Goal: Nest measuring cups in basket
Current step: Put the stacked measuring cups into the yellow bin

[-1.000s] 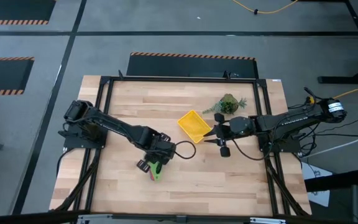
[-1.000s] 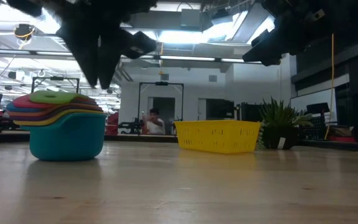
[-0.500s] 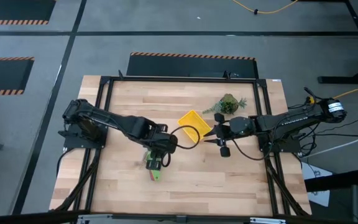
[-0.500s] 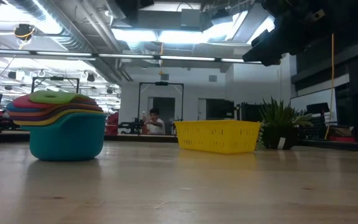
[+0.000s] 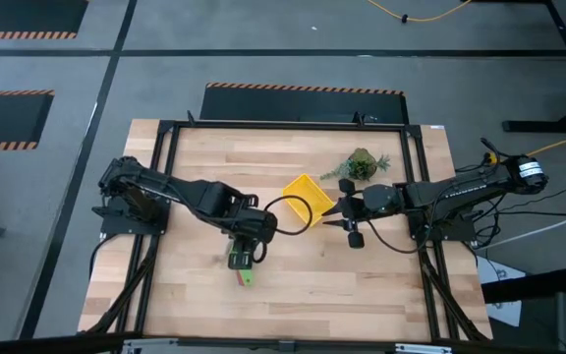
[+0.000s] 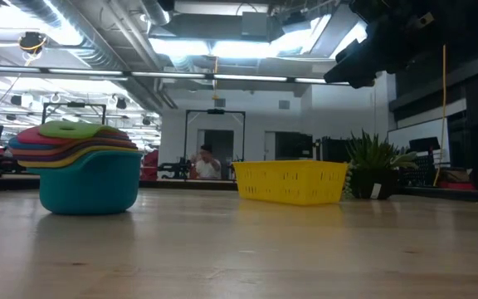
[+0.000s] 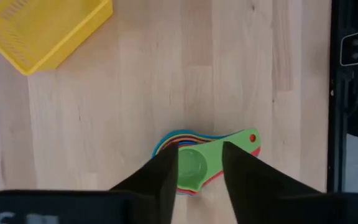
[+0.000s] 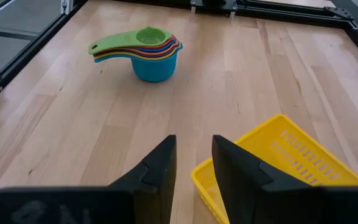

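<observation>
Two arms over one wooden table (image 5: pixel 293 285), nothing gripped by either.

- Left arm reaches in from the left; left gripper (image 7: pixel 199 163) hangs straight above the measuring cups (image 7: pixel 197 163), fingers parted to either side of the green top cup, not touching it. Looks lined up for a grab on the stack.
- Right arm comes in from the right; right gripper (image 8: pixel 191 160) sits just off the basket's right side, fingers slightly apart and empty, parked close, probably to steady the basket.
- Basket (image 5: pixel 309 197): yellow, empty, mid-table, turned corner-on.
- Plant sprig (image 5: pixel 362 163) just beyond it, far right.
- Cups are already nested, blue at bottom, green on top, handles fanned one way. Stack stands on bare wood, near-left of the basket and apart from it, so the remaining job is moving it into the basket.
</observation>
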Robot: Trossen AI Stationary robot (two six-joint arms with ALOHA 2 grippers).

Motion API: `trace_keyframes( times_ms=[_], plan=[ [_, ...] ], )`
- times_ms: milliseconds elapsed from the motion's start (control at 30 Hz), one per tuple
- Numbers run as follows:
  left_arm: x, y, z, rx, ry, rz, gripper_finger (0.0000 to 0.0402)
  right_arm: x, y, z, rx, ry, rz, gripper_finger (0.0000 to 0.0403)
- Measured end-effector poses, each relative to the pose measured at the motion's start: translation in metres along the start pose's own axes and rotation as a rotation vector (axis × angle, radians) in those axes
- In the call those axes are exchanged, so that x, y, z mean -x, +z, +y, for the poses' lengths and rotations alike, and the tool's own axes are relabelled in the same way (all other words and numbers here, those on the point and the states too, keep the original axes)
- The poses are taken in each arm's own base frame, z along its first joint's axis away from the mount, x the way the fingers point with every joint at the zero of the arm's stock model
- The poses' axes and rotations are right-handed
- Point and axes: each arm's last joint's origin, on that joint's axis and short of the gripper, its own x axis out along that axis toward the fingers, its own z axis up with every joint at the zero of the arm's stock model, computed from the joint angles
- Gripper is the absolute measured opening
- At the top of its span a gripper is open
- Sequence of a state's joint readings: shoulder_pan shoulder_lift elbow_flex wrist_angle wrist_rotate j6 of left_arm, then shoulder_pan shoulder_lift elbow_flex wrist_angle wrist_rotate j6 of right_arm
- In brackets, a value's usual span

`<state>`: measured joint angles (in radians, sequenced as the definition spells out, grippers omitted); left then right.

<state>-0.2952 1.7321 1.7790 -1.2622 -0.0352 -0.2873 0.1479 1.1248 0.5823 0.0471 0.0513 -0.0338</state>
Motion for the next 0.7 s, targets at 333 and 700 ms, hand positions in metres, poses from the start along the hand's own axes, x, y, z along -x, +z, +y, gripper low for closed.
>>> trace_keyframes(
  times_ms=[333, 700],
  plan=[
    [0.001, -0.003, -0.013, -0.041, 0.035, -0.027, 0.0208, 0.000, 0.000, 0.000, 0.000, 0.001, 0.000, 0.0108],
    [0.001, -0.006, -0.022, 0.111, 0.018, -0.029, 0.0211, 0.000, 0.000, 0.000, -0.002, 0.000, 0.000, 0.0108]
  ],
)
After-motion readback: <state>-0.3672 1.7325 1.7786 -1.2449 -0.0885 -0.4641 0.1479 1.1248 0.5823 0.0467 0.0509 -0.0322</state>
